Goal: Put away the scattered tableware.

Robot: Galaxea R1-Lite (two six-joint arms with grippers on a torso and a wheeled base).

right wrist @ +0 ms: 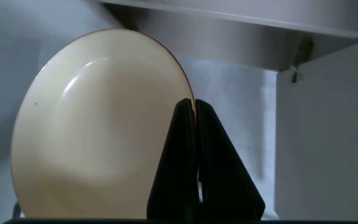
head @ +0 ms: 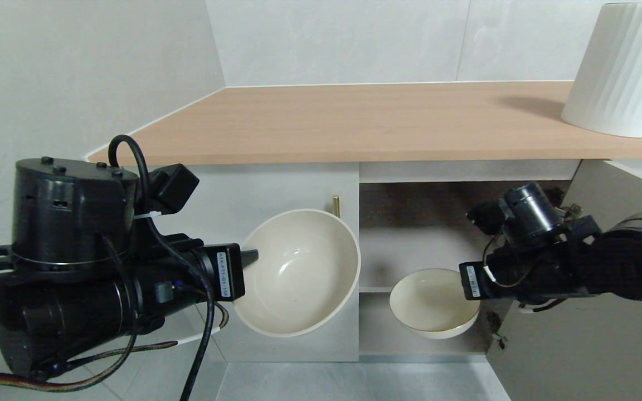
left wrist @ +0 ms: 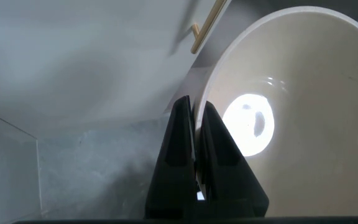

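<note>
Rim of the large bowl (head: 298, 278) sits clamped in the left pincer (head: 253, 256). Right pincer (head: 462, 281) clamps the small bowl (head: 429, 303) (tilted) at the open cabinet compartment (head: 410, 245).

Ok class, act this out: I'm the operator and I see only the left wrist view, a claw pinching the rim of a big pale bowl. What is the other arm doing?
Observer: The right claw is shut on the rim of a smaller bowl, held at the open cupboard.
Operator: Where is that opening from my bowl?
Observer: On the robot's right of the big bowl, past the shut door.
Operator: Anything up on the counter?
Observer: A white ribbed container stands at the right end of the counter.
</note>
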